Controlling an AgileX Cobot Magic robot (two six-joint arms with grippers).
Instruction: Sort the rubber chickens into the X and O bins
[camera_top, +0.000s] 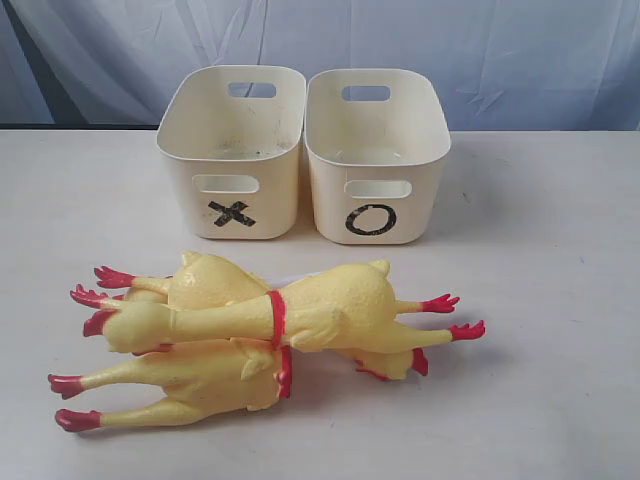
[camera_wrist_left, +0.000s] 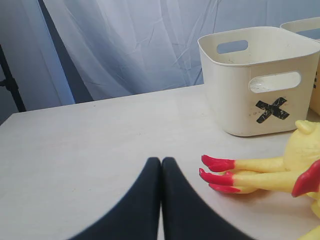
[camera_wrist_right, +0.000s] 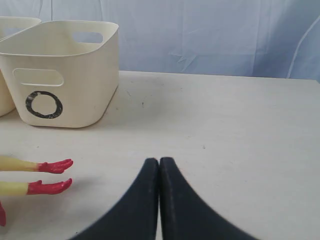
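Progress is nil so far, as we judge it. The rubber chickens (camera_top: 270, 320) lie in one tangled pile on the table (camera_top: 540, 300), red feet sticking out toward 9 o'clock and 3 o'clock. The bodies overlap so much that we cannot count them surely; perhaps three or four pieces. At 12 o'clock from the pile the bins stand side by side, the X bin (camera_top: 265, 190) toward 11 o'clock and the O bin (camera_top: 330, 200) toward 1 o'clock, both bare inside. The left gripper (camera_wrist_left: 161, 162) and the right gripper (camera_wrist_right: 159, 162) each have their fingers pressed together, pinching nothing, well above the table near the feet. Every chicken is left to place.
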